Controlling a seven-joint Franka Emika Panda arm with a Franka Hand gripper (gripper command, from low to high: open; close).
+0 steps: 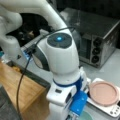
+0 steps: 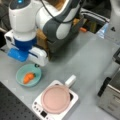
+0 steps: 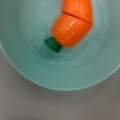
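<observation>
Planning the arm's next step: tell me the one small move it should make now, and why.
Probably a short, straight descent toward the carrot. It lies in the teal bowl, and the wrist view looks straight down on it with no gripper fingers showing. In a front view the arm's hand sits just above the bowl.

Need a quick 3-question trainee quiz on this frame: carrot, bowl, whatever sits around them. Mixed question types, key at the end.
1. True or false: the carrot lies inside the teal bowl.
2. In a front view, what sits at the bowl's right? A) a pink pan on a white hotplate B) a red kettle C) a stack of cups
3. Fill in: the carrot's stem end is coloured ____.

Key
1. True. The wrist view shows the carrot resting on the bowl's inner surface.
2. A. A silver toaster oven stands further right.
3. Green.

The gripper's fingers do not show in the wrist view; the arm's wrist hangs above the bowl.
</observation>
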